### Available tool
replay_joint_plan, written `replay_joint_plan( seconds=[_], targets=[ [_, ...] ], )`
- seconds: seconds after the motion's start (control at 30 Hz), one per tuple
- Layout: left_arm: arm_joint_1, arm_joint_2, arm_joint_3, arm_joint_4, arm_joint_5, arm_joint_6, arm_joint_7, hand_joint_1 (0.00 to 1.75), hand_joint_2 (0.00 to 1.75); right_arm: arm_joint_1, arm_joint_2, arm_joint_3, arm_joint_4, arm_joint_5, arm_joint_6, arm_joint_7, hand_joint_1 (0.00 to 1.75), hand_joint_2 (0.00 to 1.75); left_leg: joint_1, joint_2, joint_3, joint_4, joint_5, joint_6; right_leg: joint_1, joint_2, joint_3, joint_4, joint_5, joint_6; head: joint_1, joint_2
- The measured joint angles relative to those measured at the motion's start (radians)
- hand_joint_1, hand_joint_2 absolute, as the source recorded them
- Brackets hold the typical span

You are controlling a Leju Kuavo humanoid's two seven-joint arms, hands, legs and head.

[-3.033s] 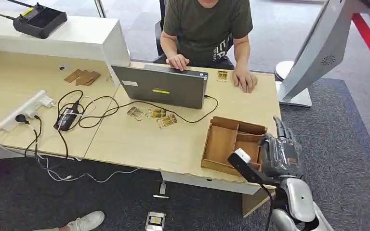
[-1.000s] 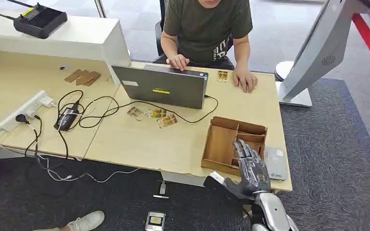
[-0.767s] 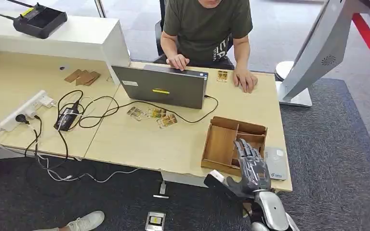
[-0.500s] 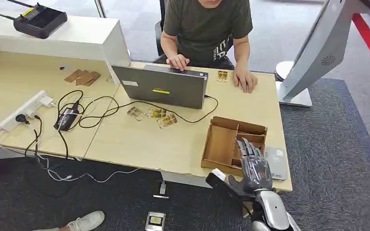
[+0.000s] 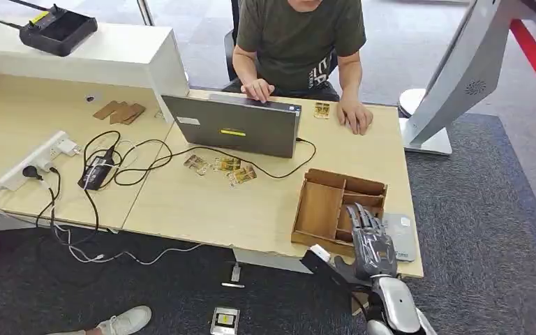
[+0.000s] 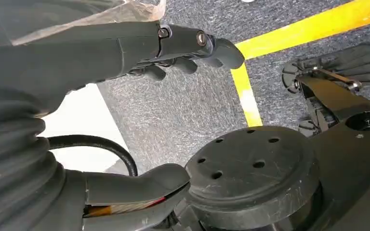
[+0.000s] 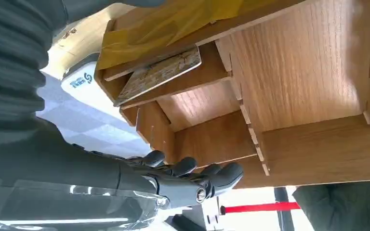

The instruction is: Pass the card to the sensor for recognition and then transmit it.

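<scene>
My right hand hovers with fingers spread above the near right compartments of the wooden tray, holding nothing. In the right wrist view its dark fingers stretch along the tray's wall. A patterned card leans tilted in a small compartment next to the grey card sensor. The sensor sits on the table just right of the tray, beside my hand. My left hand hangs by my body above the carpet, fingers and thumb apart, with nothing in it.
A person sits behind the table with hands by a laptop. Loose cards lie mid-table, another card by the person's hand. Cables and a power strip lie at the left. A white kiosk stand stands at the right.
Three seconds ago my right hand was over the sensor; it has since moved left and nearer, over the tray. In the last second it has drifted only slightly.
</scene>
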Motion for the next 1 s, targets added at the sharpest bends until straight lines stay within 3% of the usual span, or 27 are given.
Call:
replay_joint_plan(
  seconds=[0.63, 0.67, 0.7, 0.9, 1.0],
  targets=[
    [-0.008, 0.004, -0.013, -0.002, -0.016, -0.007, -0.007, 0.00, 1.75, 0.000, -0.010, -0.023, 0.006, 0.020, -0.006, 0.018, 0.02, 1.75, 0.000, 0.000, 0.000, 0.000, 0.000, 0.000, 0.000, 0.000, 0.000, 0.000, 0.000, 0.000, 0.000, 0.000],
    [-0.008, 0.004, -0.014, -0.002, -0.016, -0.007, -0.007, 0.00, 1.75, 0.000, -0.011, -0.024, 0.006, 0.019, -0.006, 0.018, 0.37, 1.75, 0.000, 0.000, 0.000, 0.000, 0.000, 0.000, 0.000, 0.000, 0.000, 0.000, 0.000, 0.000, 0.000, 0.000],
    [-0.008, 0.004, -0.014, -0.002, -0.017, -0.008, -0.007, 0.00, 1.75, 0.000, -0.012, -0.024, 0.008, 0.019, -0.005, 0.018, 1.52, 1.75, 0.000, 0.000, 0.000, 0.000, 0.000, 0.000, 0.000, 0.000, 0.000, 0.000, 0.000, 0.000, 0.000, 0.000],
    [-0.009, 0.006, -0.015, -0.002, -0.020, -0.008, -0.007, 0.00, 1.75, 0.000, -0.015, -0.026, 0.019, 0.016, 0.002, 0.019, 1.64, 1.75, 0.000, 0.000, 0.000, 0.000, 0.000, 0.000, 0.000, 0.000, 0.000, 0.000, 0.000, 0.000, 0.000, 0.000],
    [-0.009, 0.007, -0.015, -0.002, -0.022, -0.008, -0.007, 0.00, 1.75, 0.000, -0.015, -0.027, 0.025, 0.015, 0.003, 0.019, 1.61, 1.75, 0.000, 0.000, 0.000, 0.000, 0.000, 0.000, 0.000, 0.000, 0.000, 0.000, 0.000, 0.000, 0.000, 0.000]
  ],
)
